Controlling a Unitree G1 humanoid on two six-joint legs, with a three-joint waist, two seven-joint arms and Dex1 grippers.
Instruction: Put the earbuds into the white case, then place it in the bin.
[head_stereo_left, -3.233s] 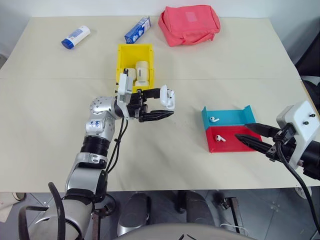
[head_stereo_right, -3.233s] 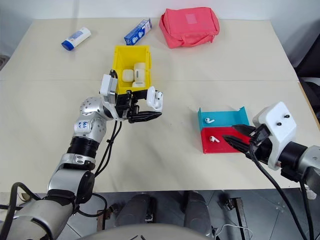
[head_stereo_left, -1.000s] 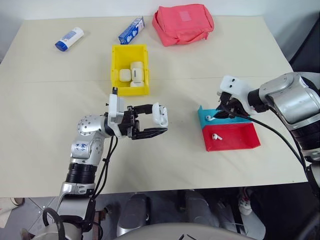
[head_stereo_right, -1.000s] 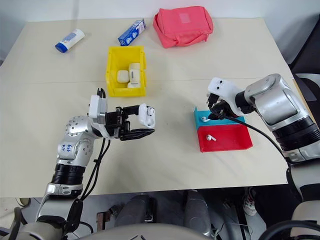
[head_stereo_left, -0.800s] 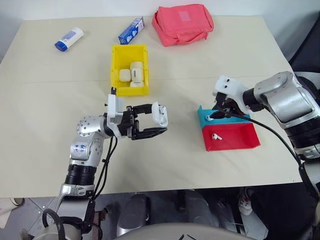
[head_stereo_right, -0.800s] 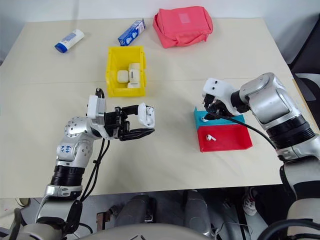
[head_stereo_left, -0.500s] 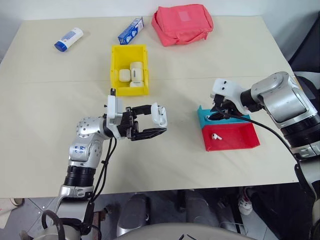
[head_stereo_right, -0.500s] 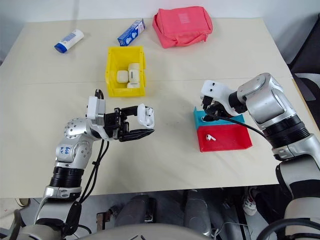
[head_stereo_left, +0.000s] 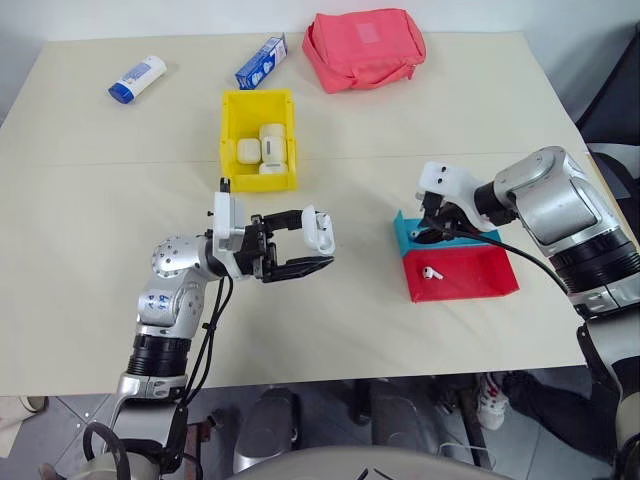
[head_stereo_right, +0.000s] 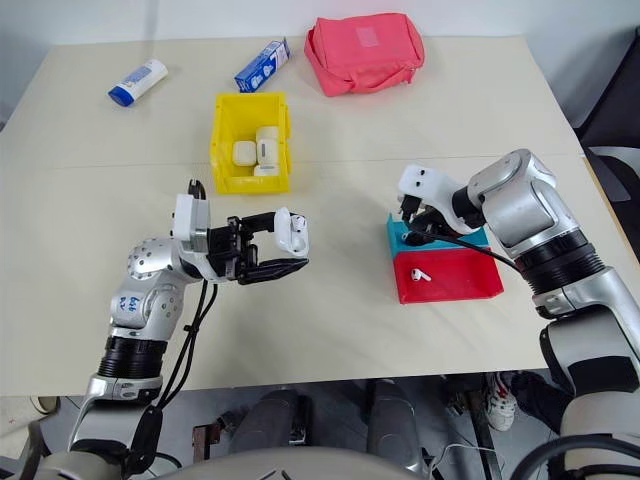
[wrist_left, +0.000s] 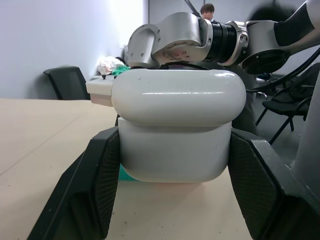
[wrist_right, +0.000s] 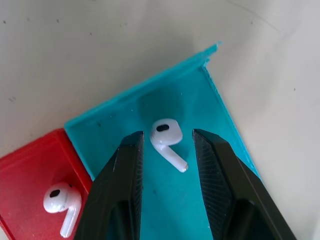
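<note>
My left gripper (head_stereo_left: 318, 246) is shut on the white case (head_stereo_left: 320, 229), holding it above the table's middle; the case (wrist_left: 175, 131) sits upright between the two fingers with its lid open. My right gripper (wrist_right: 167, 136) is open and points down into the blue tray (head_stereo_left: 403, 224). Its fingers stand on either side of one earbud (wrist_right: 165, 131) with a small gap on each side. A second earbud (head_stereo_left: 432, 271) lies in the red tray (head_stereo_left: 475, 277). The yellow bin (head_stereo_left: 229, 130) stands beyond the left gripper.
The bin holds three small white items (head_stereo_left: 264, 145). At the far side lie a pink pouch (head_stereo_left: 365, 47), a blue and white carton (head_stereo_left: 262, 60) and a white tube with a blue cap (head_stereo_left: 137, 78). Bare tabletop lies between the two grippers.
Since the earliest frames my right gripper has come from the table's front right to the blue tray, and its fingers stand astride the earbud. The left gripper keeps the case.
</note>
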